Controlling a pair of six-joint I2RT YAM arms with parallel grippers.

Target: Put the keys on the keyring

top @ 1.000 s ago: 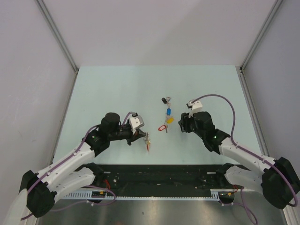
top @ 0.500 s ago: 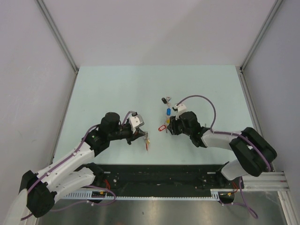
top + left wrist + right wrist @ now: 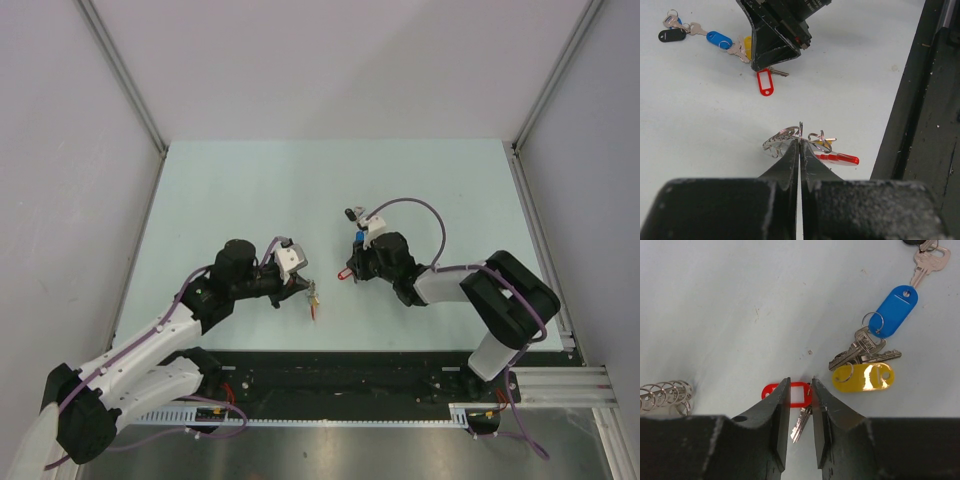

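My left gripper (image 3: 800, 143) is pressed together on 1 thin wire loop of the keyring (image 3: 784, 138), which hangs above the table (its red band pokes out to the right in the left wrist view). My right gripper (image 3: 800, 385) has only a narrow gap between its jaws and stands low over the red key (image 3: 771, 391). The tag shows through that gap, flat on the table, and I cannot tell whether either finger touches it. Just beside it lies the yellow key (image 3: 862, 377), then the blue key (image 3: 896, 310) and the black key (image 3: 671, 35), 4 keys in a loose row. None is on the keyring, which is near the red key but apart from it.
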